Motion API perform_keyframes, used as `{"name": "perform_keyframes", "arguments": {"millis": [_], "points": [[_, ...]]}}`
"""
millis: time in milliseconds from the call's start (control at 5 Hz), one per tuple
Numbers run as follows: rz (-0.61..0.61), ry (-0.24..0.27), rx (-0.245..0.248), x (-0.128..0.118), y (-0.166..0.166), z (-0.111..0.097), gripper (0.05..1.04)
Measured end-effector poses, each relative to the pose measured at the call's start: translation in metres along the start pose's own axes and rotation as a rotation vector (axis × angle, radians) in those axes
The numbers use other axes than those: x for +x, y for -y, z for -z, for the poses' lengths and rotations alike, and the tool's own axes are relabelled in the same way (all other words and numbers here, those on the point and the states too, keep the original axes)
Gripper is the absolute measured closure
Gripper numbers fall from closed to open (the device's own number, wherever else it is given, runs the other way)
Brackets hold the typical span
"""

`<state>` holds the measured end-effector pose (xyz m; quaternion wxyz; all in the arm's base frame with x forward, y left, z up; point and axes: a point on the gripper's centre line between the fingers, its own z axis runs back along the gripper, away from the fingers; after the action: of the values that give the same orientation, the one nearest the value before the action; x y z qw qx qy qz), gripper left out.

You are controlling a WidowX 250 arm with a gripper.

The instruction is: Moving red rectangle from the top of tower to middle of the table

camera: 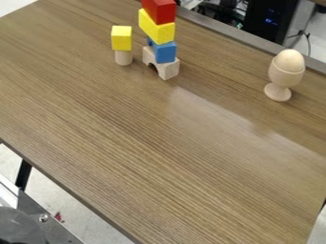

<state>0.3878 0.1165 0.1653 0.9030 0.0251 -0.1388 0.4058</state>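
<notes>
Evidently the task stood at its start: red rectangle (pixel 160 11) atop the tower (pixel 163 35), top of frame, resting on a yellow block (pixel 155 27), with a blue block (pixel 166 52) and wooden arch (pixel 168 70) below. Grasp, lift, carry and set-down all remained, by my reading. Target: mid-bench (pixel 156 128), around frame centre. Could not tell whether the fingers were released, clenched or holding or touching anything.

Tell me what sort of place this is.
Probably a robotics lab or workroom: a wooden table with a tower of toy blocks, what looks like a computer behind it, and a metal plate with a bolt at the lower left.
</notes>
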Motion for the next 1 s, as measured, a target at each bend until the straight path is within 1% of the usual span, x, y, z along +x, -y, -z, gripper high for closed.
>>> {"name": "perform_keyframes", "arguments": {"millis": [400,600,800,1000], "points": [[-0.001,-0.013,0.021,0.001,0.001,0.02,0.084],[0.008,0.002,0.024,0.002,0.003,0.021,0.084],[0.009,-0.001,0.028,-0.001,0.002,0.025,0.117],[0.006,-0.006,0.03,-0.003,0.001,0.03,0.414]]}}
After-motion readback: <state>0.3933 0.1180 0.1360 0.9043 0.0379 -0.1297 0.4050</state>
